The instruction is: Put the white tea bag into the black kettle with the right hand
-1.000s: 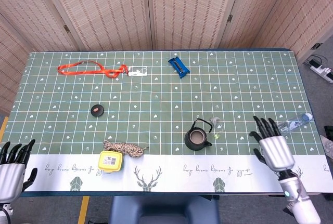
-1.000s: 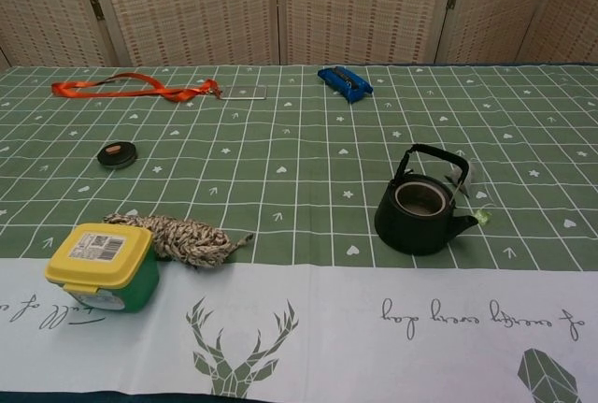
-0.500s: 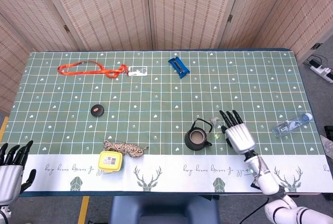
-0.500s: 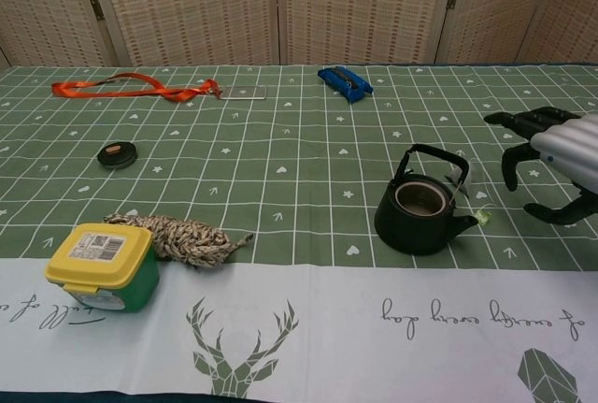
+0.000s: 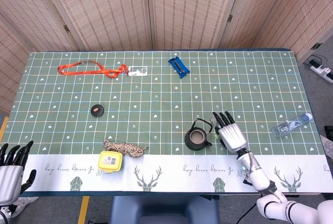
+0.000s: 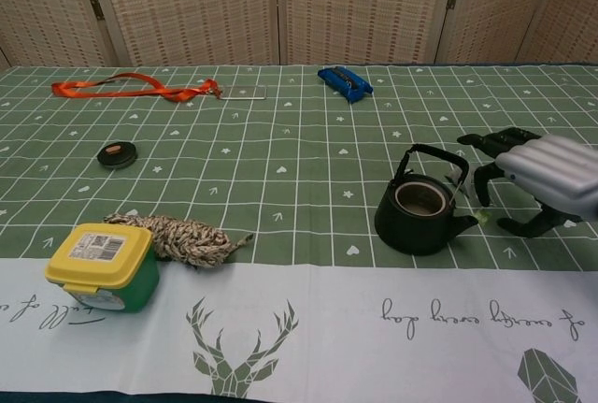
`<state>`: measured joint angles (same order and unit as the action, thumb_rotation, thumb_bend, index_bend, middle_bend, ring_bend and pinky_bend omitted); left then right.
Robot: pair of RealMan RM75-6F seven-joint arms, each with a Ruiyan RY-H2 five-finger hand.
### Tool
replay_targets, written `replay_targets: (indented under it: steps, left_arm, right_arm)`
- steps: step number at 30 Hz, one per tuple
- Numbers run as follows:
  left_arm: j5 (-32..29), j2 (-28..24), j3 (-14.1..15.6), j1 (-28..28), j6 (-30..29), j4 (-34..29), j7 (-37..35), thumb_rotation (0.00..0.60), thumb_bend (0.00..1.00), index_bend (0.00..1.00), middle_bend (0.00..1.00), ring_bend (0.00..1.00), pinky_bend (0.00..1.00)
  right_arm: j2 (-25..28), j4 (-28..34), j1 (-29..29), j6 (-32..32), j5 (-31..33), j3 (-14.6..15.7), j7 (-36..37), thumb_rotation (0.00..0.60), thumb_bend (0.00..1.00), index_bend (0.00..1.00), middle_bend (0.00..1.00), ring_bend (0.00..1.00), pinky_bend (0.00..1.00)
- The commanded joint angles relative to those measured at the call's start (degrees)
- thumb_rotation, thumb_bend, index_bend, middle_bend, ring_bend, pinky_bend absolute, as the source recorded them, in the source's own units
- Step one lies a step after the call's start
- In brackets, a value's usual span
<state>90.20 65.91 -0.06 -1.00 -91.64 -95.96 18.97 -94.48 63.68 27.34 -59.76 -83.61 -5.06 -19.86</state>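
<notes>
One black kettle [image 6: 421, 214], one white tea bag [image 6: 460, 176] beside it; right hand [image 6: 540, 179] spread, grasping nothing.

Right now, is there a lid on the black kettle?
No, the kettle stands open in the chest view, its inside visible under the raised handle.

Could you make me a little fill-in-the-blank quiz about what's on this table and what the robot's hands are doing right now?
1. The black kettle has no ____ on it, so its inside shows.
2. The right hand hovers beside the kettle with its fingers spread, holding ____.
3. The lid of the small green box is ____.
4. The braided rope lies right next to the green ____.

Missing words: lid; nothing; yellow; box
</notes>
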Motion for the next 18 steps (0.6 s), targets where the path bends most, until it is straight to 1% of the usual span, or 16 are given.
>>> replay_targets:
  steps: [1,18]
  left_arm:
    - [0.1,0.0,0.0,0.0,-0.1,0.0,0.0,0.6,0.37,0.0,0.17,0.11,0.01]
    - [0.3,0.1,0.0,-0.2,-0.4,0.0,0.1,0.6,0.37,0.0,0.17,0.11,0.01]
  right_arm:
    - [-0.5,-0.6,0.4,0.4,0.3,0.1,0.1,0.6,0.37,0.47,0.0,0.0,0.0]
    - [-2.7,-3.5,2.1,1.4,1.4,0.4,0.9,0.6,0.37,0.47,0.0,0.0,0.0]
